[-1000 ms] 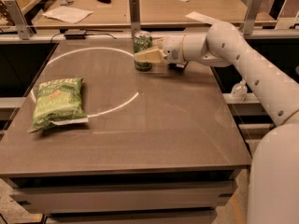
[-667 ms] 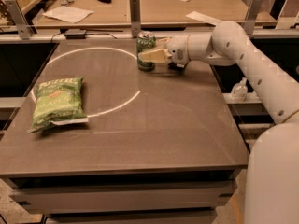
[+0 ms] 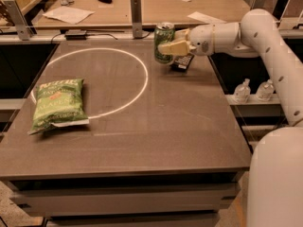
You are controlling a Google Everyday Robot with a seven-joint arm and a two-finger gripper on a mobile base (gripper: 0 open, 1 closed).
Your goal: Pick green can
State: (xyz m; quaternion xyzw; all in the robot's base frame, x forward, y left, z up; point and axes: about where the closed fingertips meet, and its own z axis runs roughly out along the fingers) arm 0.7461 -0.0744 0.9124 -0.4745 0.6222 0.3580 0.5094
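The green can is an upright can with mottled print and a silver top rim, at the far right part of the brown table. My gripper reaches in from the right on the white arm and is shut on the can's lower half. One pale finger crosses the can's front. The can's bottom seems to hang just above the tabletop.
A small dark flat packet lies right under the gripper. A large green chip bag lies at the left. A white circle is marked on the table. Two small bottles stand off the right edge. A cluttered desk stands behind.
The gripper has carried the green can to the right and slightly upward, off its earlier spot by the circle's edge. The chip bag has not moved.
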